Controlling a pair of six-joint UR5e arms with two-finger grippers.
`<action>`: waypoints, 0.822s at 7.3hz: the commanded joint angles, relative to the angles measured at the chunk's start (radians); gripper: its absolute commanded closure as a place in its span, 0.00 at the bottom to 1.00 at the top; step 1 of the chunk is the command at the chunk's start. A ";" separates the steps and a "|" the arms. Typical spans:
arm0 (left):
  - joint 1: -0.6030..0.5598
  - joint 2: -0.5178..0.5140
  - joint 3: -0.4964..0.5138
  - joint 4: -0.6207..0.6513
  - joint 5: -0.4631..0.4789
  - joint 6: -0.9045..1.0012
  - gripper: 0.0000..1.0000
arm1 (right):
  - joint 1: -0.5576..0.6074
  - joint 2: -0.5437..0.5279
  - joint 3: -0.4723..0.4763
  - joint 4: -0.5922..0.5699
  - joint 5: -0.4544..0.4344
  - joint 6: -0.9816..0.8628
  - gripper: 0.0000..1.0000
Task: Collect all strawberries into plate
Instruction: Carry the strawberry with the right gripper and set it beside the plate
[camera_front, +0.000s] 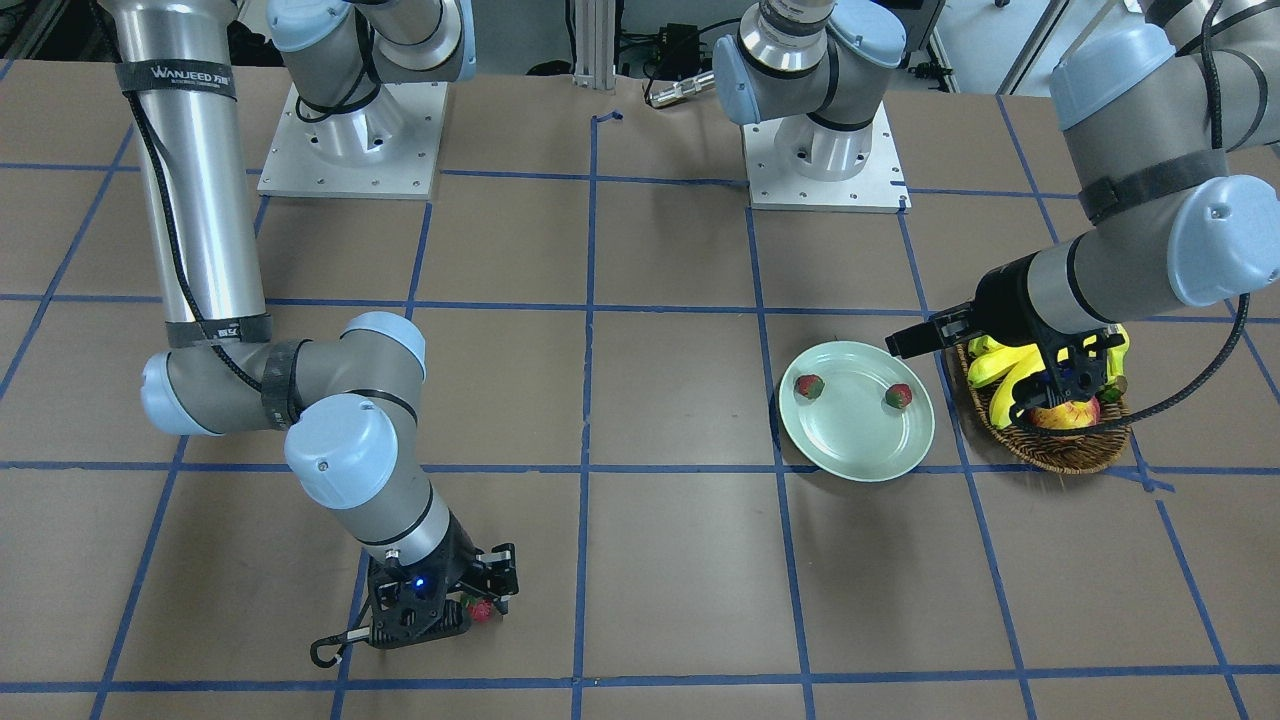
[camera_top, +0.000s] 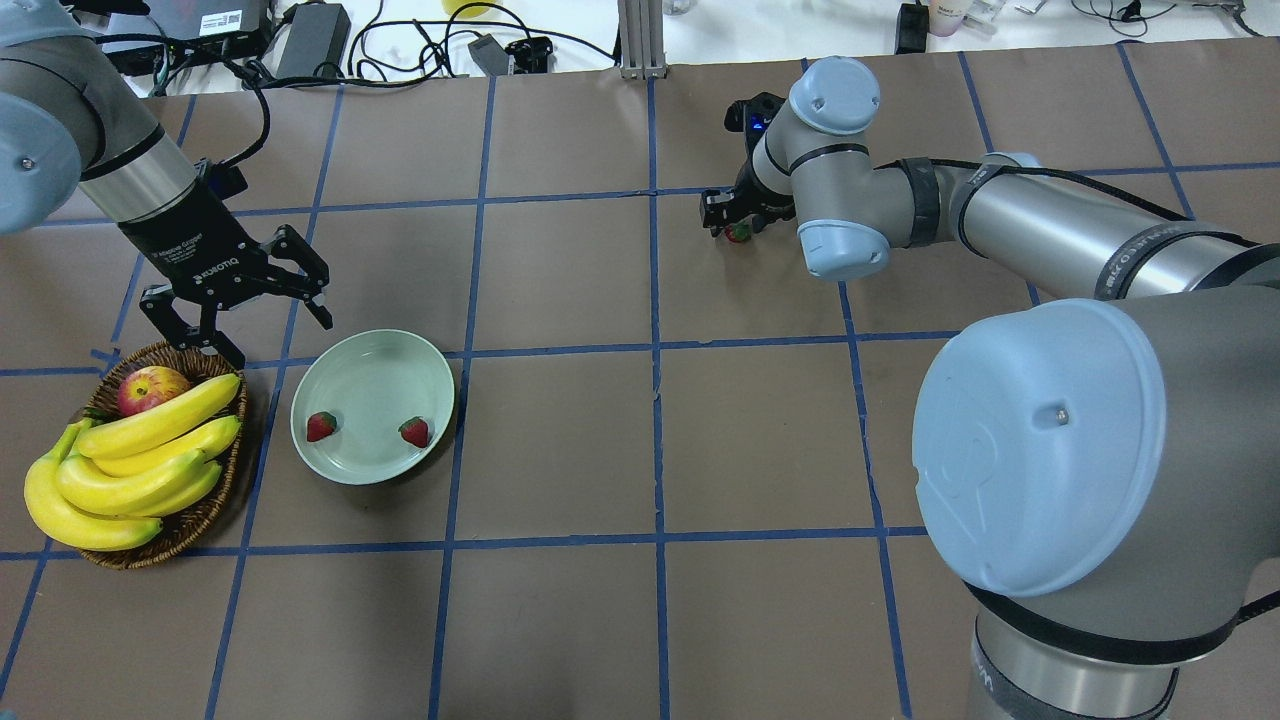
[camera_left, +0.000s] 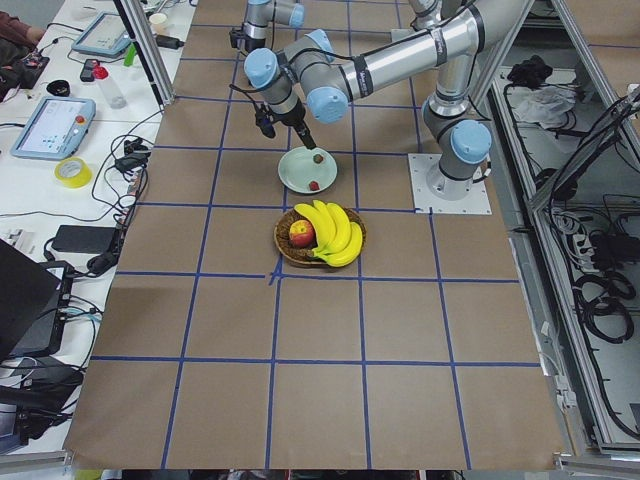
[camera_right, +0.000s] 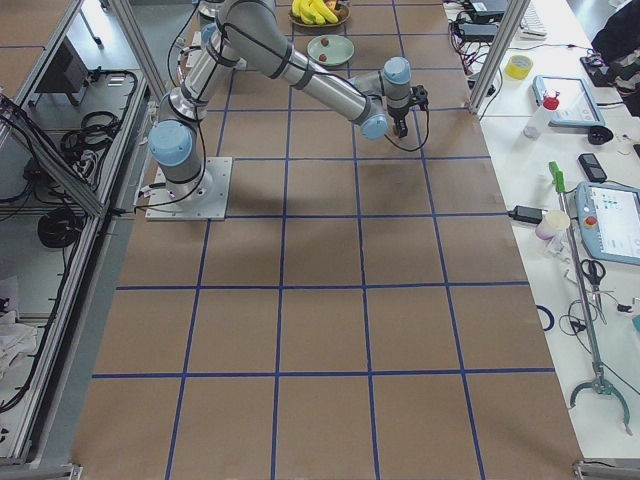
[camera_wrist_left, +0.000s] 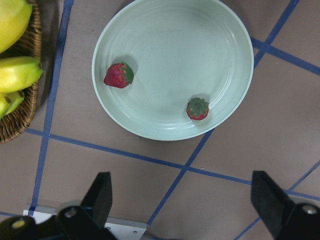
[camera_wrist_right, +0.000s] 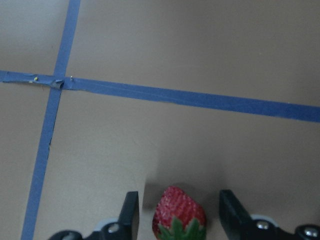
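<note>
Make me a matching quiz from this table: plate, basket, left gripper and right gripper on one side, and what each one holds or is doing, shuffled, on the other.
Column one
1. plate
2. basket
3. left gripper
4. right gripper

Column two
A. jaws open on either side of a lone strawberry on the table
B. bananas and an apple inside
C. jaws open, nothing between them
D. two strawberries inside

Pairs: 1-D, 2-B, 3-C, 4-A
</note>
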 joint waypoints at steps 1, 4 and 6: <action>0.001 0.001 -0.002 -0.012 -0.004 -0.025 0.00 | 0.013 -0.032 0.008 0.046 0.000 0.022 0.94; -0.002 -0.002 -0.006 -0.028 -0.008 -0.028 0.00 | 0.047 -0.052 0.002 0.057 0.010 0.104 1.00; -0.007 0.013 0.000 -0.028 -0.007 -0.028 0.00 | 0.205 -0.148 0.017 0.174 0.006 0.285 1.00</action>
